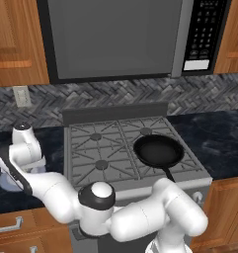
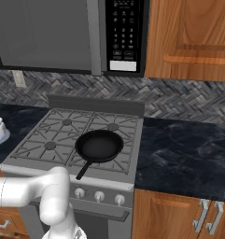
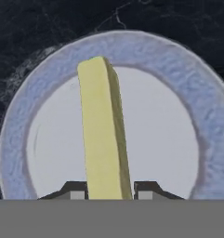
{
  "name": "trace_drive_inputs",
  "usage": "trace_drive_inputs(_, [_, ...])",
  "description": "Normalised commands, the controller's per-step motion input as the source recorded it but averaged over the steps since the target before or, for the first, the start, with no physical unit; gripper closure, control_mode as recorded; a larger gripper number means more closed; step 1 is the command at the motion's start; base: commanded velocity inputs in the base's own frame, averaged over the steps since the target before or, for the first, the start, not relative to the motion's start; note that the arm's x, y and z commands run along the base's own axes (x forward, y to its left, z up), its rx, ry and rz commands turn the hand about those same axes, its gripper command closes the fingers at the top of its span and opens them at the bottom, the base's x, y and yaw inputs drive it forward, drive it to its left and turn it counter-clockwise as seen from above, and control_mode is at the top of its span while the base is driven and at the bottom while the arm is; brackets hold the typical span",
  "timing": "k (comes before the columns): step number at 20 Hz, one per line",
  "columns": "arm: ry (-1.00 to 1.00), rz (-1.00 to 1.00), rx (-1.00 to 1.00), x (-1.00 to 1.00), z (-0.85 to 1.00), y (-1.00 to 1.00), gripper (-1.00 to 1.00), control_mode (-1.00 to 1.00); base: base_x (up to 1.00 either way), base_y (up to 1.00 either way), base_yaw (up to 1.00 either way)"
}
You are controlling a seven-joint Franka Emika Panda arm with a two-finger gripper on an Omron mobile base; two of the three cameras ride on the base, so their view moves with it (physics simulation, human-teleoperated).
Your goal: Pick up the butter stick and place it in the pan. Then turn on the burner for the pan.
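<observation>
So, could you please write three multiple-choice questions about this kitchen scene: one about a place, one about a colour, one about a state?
1. Where is the round black frying pan?
A. front right burner
B. back left burner
C. counter

2. What colour is the round plate's rim?
A. red
B. blue
C. green

3. The claw is:
A. wide open
B. closing on the pale-yellow butter stick
C. above the pan

Answers: 1 A, both base views show it there. 2 B, seen in the hand view. 3 B, its tips flank the stick.
</observation>
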Motion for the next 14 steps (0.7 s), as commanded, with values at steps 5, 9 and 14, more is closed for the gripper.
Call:
trace_drive_inputs(5, [-0.05, 0.00, 0.00, -0.24, 0.61, -0.24, 1.00, -1.00, 0.00, 0.00, 0.00])
trace_drive_inputs(9, [-0.04, 0.00, 0.00, -0.51, 0.37, -0.57, 1.00, -1.00, 0.00, 0.00, 0.00])
trace_drive_inputs(14, [-0.03, 0.00, 0.00, -0.52, 0.29, -0.76, 1.00, -1.00, 0.00, 0.00, 0.00])
